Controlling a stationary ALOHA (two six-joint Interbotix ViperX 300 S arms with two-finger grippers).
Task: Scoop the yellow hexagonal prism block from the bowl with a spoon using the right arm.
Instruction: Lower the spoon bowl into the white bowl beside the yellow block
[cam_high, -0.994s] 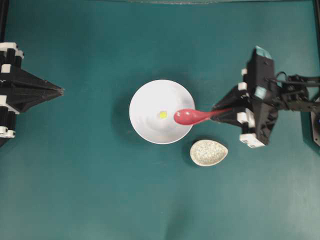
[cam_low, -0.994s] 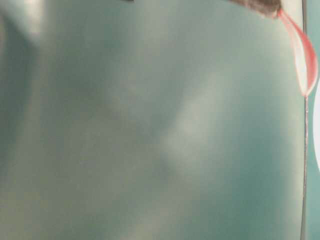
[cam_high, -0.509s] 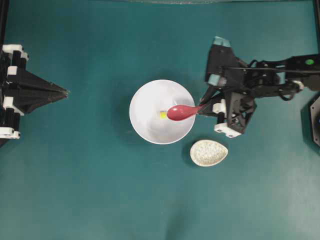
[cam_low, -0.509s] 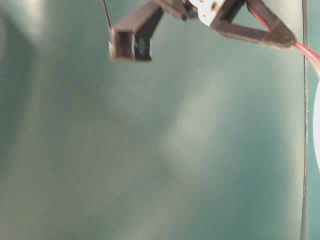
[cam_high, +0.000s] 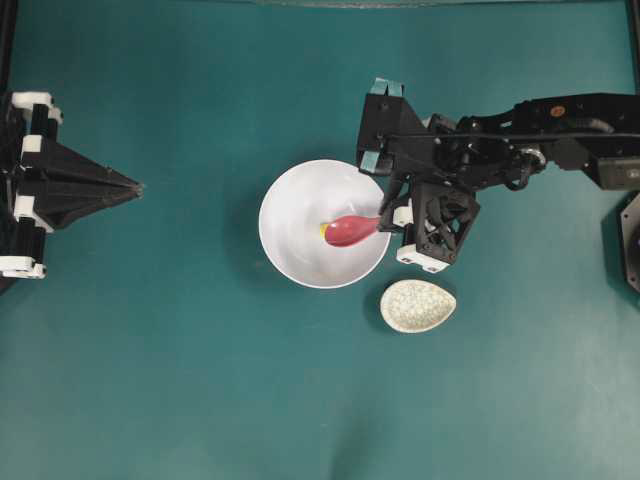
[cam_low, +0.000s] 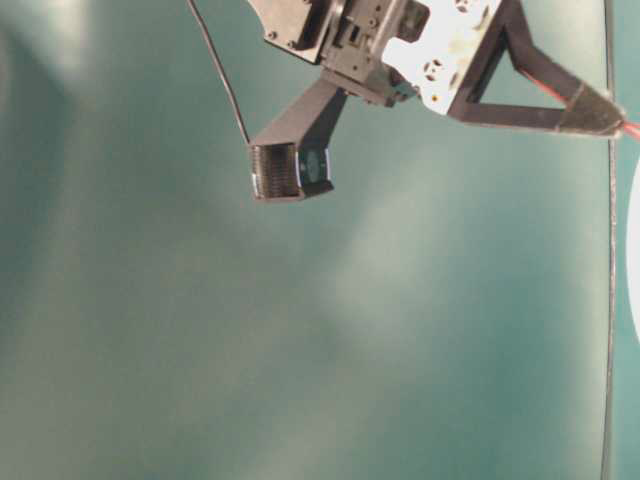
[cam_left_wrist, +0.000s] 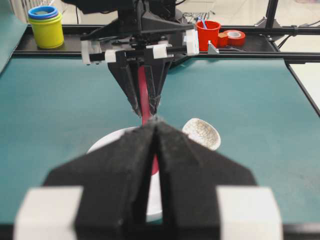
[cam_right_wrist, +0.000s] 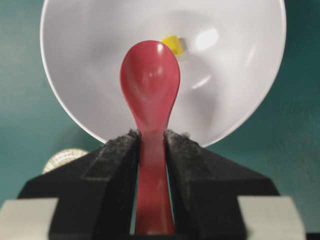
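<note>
A: What do you see, biggest first, placed against the bowl?

B: I read the teal table (cam_high: 180, 380) under everything. The right arm (cam_high: 520, 150) reaches in from the bowl's right side in the overhead view. The left gripper (cam_high: 135, 186) sits well apart, off the bowl's left side, its two pads pressed together with nothing between them.

A: And the bowl itself?

B: The bowl (cam_high: 290, 205) is white and upright. A speckled spoon rest (cam_high: 417, 305) lies just beside its lower right rim.

A: Right gripper?

B: I log the right gripper (cam_right_wrist: 151, 145) at the bowl's right rim, clenched on the handle of the spoon (cam_right_wrist: 150, 85). The scoop hangs inside the bowl, over its centre.

A: The block?

B: The yellow hexagonal prism block (cam_right_wrist: 174, 44) lies on the bowl's floor, at the scoop's tip. I cannot tell whether they touch.
</note>
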